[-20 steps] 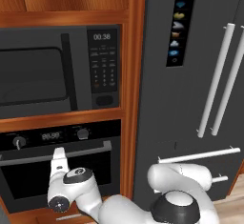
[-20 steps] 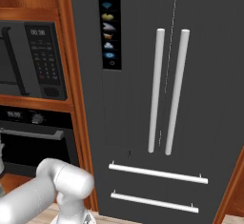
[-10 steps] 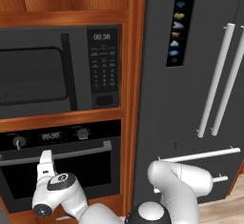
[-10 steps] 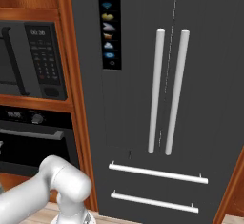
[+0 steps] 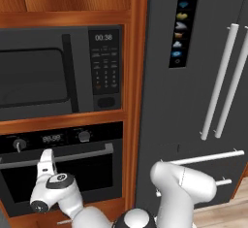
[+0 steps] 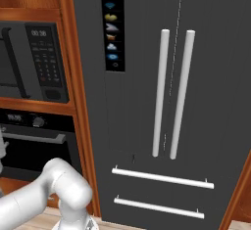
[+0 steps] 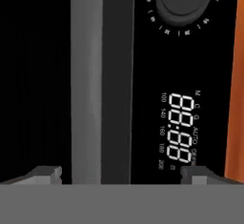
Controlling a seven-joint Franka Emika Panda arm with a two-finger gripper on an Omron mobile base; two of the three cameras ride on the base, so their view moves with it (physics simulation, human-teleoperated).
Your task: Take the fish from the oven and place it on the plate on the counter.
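Left base view: the black oven (image 5: pixel 63 166) sits low in a wooden cabinet column, its door shut, with the black microwave (image 5: pixel 60 72) and its number keypad directly above it. The oven's silver bar handle (image 5: pixel 82 154) runs across the top of the door, below a control strip carrying two round knobs, one at the left (image 5: pixel 19 144) and one at the right (image 5: pixel 85 136), with the digital display (image 5: pixel 52 138) between them. The white arm rises from the lower right, bends low across the foreground and ends at the gripper (image 5: pixel 47 155), which is raised against the left part of the handle, just under the display. To the right of the cabinet column stands a dark refrigerator (image 5: pixel 193 76) with two long vertical white handles and two horizontal drawer handles.

Hand view: the camera is rolled, so the bar handle appears as an upright grey band lying between the two finger tips, one at the left (image 7: pixel 45 174) and one at the right (image 7: pixel 200 174). The jaws stand spread wide, one on each side of the bar, gripping nothing. Whether the tips touch the oven face cannot be told. One knob and the lit display lie beside the bar.

Right base view: the oven appears at the far left edge, the refrigerator at centre. The fish and the plate cannot be located.
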